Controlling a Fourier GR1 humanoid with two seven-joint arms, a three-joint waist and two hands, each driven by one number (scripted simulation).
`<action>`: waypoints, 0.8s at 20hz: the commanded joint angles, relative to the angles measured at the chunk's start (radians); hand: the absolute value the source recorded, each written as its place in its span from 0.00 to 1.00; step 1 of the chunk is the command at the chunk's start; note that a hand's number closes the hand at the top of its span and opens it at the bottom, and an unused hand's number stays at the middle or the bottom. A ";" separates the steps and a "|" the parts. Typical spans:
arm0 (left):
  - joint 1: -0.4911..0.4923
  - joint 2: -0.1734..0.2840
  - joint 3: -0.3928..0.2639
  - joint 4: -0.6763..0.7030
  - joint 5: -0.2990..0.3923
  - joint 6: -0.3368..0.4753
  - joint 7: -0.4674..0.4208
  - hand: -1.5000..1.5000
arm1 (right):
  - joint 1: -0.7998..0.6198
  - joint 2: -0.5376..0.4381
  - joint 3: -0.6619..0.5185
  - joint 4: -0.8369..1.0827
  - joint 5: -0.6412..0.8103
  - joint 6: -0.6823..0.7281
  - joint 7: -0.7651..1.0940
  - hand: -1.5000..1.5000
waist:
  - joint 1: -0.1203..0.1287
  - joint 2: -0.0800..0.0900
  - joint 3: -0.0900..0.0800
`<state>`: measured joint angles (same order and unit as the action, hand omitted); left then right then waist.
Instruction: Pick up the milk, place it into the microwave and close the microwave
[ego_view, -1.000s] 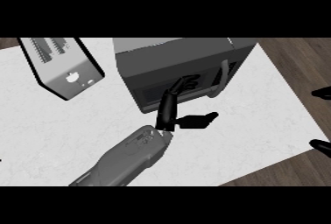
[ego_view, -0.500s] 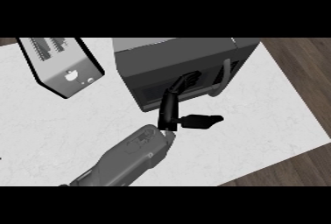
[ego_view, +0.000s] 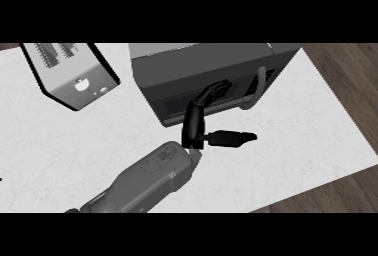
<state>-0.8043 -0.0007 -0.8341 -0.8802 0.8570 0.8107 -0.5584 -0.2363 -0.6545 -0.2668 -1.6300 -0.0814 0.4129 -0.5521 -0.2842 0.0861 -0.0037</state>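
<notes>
The white counter fills most of my view, running out to dark wooden floor along the right side. The microwave sits at upper centre. I see its grey top and below that its darker door, which faces the lower right of the frame. A toaster stands well apart from it at upper left.

One grey forearm comes up from the lower edge, left of centre, and I take it for the left arm. The left hand reaches up and to the right from the wrist. Its fingers are stretched out straight and lie against the door face, grasping nothing. The thumb sticks out sideways towards the right, over bare counter. The pale door handle is just to the right of the fingertips, near the microwave's right corner. The right hand does not show at all.

I can't see the milk anywhere on the counter or in the hand. My judgement is that it is already inside, hidden behind the door.

What matters now is that the door lies straight ahead of the fingertips, along the hand's long axis. The door looks shut or very nearly so, though I cannot tell whether it has latched. If it hasn't, I would keep pushing up and to the right.
</notes>
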 joint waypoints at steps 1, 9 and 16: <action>-0.064 0.001 0.071 0.076 0.042 0.017 -0.012 0.00 | -0.018 -0.006 -0.006 0.011 0.003 -0.004 -0.002 1.00 | -0.002 0.009 0.000; -0.078 0.001 0.048 0.077 0.071 0.014 -0.040 0.00 | -0.012 0.128 0.051 0.116 -0.218 0.107 0.049 0.00 | 0.012 0.021 0.004; -0.088 0.001 0.047 0.093 0.101 0.002 -0.072 0.00 | -0.044 0.098 0.024 0.183 -0.291 0.157 0.083 0.00 | 0.004 0.023 0.002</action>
<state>-0.8289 -0.0005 -0.8603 -0.8634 0.9260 0.7920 -0.6305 -0.2676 -0.5447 -0.2297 -1.4827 -0.3299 0.5419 -0.4855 -0.2729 0.1011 0.0009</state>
